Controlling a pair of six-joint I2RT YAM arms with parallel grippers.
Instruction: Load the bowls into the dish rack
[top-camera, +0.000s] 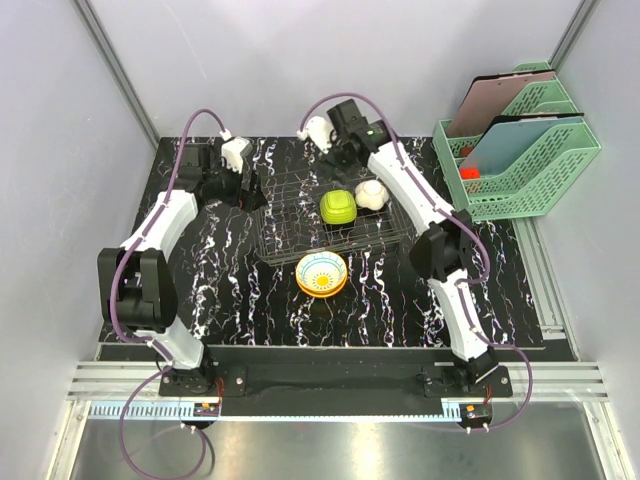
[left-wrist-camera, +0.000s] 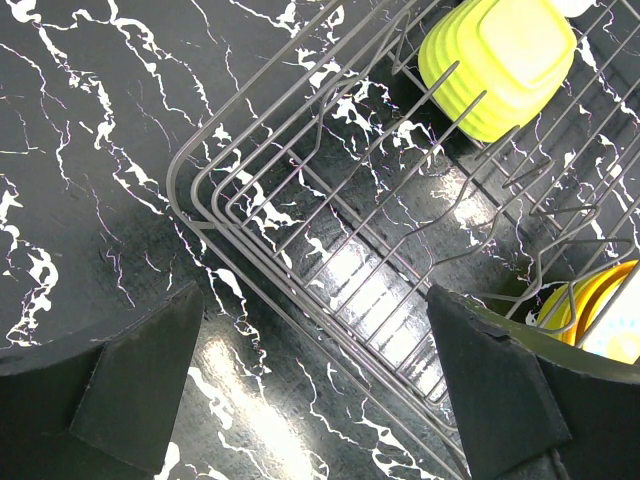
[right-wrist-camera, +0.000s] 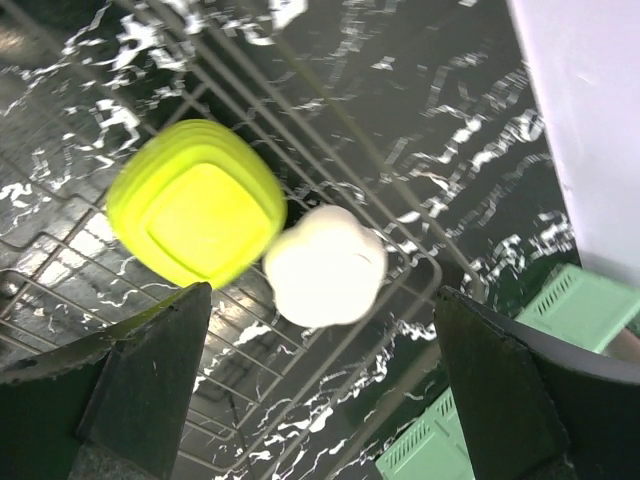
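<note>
Two bowls lie upside down inside the dish rack (top-camera: 285, 215): lime green bowl (top-camera: 337, 206), with the white bowl (top-camera: 371, 194) touching it on its right. A nested stack (top-camera: 321, 274) sits on the marbled table (top-camera: 215, 270) just in front of the rack, patterned orange-rimmed bowl on top, yellow beneath; number in stack cannot be told. Left gripper (left-wrist-camera: 315, 320): fingers wide apart, holding nothing, over the rack's left corner. Right gripper (right-wrist-camera: 322, 300): fingers wide apart, empty, above the two racked bowls. Green mesh trays (top-camera: 520, 160) stand far right
</note>
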